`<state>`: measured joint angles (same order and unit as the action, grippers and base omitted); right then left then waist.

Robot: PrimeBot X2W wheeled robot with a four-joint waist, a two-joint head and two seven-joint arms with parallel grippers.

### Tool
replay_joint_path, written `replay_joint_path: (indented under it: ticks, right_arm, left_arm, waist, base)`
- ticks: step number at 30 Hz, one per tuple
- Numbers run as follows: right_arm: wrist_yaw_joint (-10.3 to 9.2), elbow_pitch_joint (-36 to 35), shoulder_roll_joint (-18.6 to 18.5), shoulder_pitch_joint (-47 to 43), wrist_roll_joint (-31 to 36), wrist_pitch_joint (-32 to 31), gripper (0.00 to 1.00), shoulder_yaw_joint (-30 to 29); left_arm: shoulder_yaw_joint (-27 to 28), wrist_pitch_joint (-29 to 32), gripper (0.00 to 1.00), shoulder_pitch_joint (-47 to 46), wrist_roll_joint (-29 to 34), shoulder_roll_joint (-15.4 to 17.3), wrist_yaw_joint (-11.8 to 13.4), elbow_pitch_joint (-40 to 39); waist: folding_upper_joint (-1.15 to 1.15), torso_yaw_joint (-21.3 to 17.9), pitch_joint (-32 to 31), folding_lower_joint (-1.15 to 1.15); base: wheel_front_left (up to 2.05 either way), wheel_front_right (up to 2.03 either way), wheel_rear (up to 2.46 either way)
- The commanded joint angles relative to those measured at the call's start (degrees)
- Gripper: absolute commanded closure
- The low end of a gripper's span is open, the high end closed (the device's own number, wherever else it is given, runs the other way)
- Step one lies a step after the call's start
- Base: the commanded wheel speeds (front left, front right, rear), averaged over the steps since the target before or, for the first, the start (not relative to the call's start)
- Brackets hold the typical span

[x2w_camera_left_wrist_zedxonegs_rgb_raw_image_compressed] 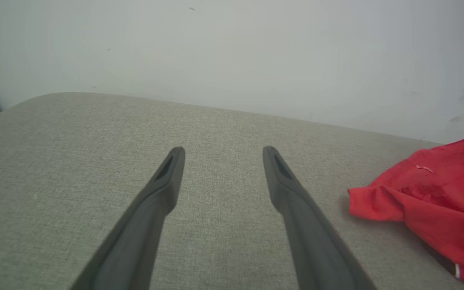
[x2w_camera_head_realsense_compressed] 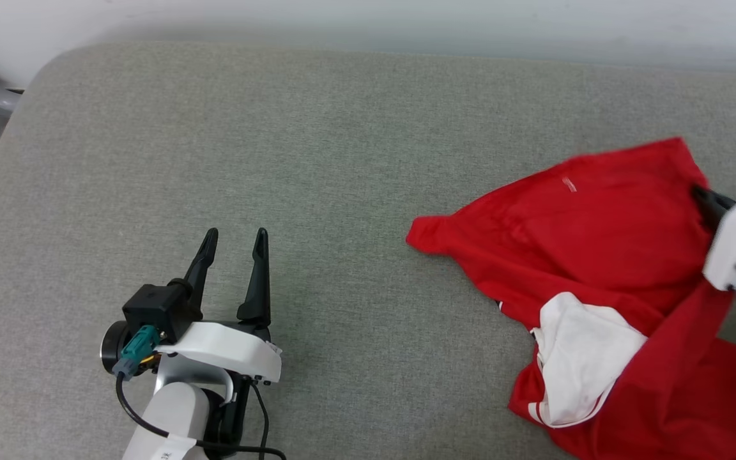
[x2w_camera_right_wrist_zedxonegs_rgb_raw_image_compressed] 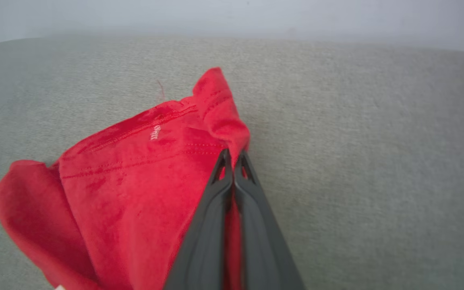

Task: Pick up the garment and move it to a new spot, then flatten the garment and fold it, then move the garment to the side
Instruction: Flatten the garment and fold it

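My right gripper (x2w_camera_right_wrist_zedxonegs_rgb_raw_image_compressed: 232, 157) is pinched tight on a red edge of the shirt (x2w_camera_head_realsense_compressed: 598, 223). The shirt lies crumpled on the grey cushion (x2w_camera_head_realsense_compressed: 278, 128), at 3 to 5 o'clock in the head view, with one white sleeve (x2w_camera_head_realsense_compressed: 582, 348) turned up. My left gripper (x2w_camera_head_realsense_compressed: 235, 239) sits at 7 o'clock, fingers spread over bare cushion, well apart from the shirt.

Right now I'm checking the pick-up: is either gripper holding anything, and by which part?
The right gripper is shut on the garment, pinching its stitched red edge near a corner. The left gripper is open, empty.
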<state>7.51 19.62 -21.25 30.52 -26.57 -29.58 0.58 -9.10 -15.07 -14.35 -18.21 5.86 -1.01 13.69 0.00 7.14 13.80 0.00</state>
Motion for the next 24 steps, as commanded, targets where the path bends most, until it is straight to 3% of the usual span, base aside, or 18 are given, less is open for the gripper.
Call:
replay_joint_path:
  ticks: [1, 7, 8, 9, 10, 15, 24]
  right_arm:
    - [-0.03, 1.4, 0.8, -2.2, 0.8, 0.8, 1.0, -3.4]
    - [-0.03, 5.9, 4.2, -7.7, 3.7, 4.9, 1.0, -12.7]
    - [-0.03, 6.5, 5.2, -8.1, 3.6, 5.6, 0.79, -13.1]
    - [-0.03, 7.2, 6.0, -8.5, 3.4, 6.3, 0.32, -13.4]
    - [-0.03, 7.7, 6.7, -9.0, 3.3, 6.9, 0.0, -13.2]
    - [-0.03, 7.6, 8.3, -9.4, 3.2, 12.0, 0.0, -13.1]
    - [-0.03, -0.6, 10.8, -12.3, 9.4, 29.8, 0.0, -10.1]
  left_arm:
    - [0.1, -0.1, 0.0, 0.0, 0.4, 0.2, -0.2, 0.0]
    - [0.6, -0.1, 0.0, 0.2, 0.3, 0.6, -0.3, 0.2]
    - [0.7, -0.1, 0.0, 0.2, 0.3, 0.8, -0.2, 0.2]
    - [0.8, -0.1, 0.0, 0.4, 0.3, 0.9, -0.1, 0.3]
    - [0.7, -0.1, 0.0, 0.5, 0.3, 1.0, -0.1, 0.4]
    - [0.5, -0.1, 0.0, 0.9, 0.2, 1.0, 0.4, 0.7]
    - [0.0, 1.0, 0.0, 3.0, -0.1, 1.7, 0.5, 0.8]
  waist:
    - [0.0, -0.4, 0.3, 0.0]
    - [0.0, -1.5, 0.9, 0.0]
    - [0.0, -1.8, 1.0, 0.0]
    - [0.0, -2.1, 0.9, 0.0]
    - [0.0, -2.3, 0.8, 0.0]
    - [0.0, -2.9, -0.1, 0.0]
    - [0.0, -3.8, -3.9, 0.0]
  base:
    - [0.0, 0.0, 0.0]
    - [0.0, 0.0, 0.0]
    - [0.0, 0.0, 0.0]
    - [0.0, 0.0, 0.0]
    - [0.0, 0.0, 0.0]
    - [0.0, 0.0, 0.0]
    - [0.0, 0.0, 0.0]
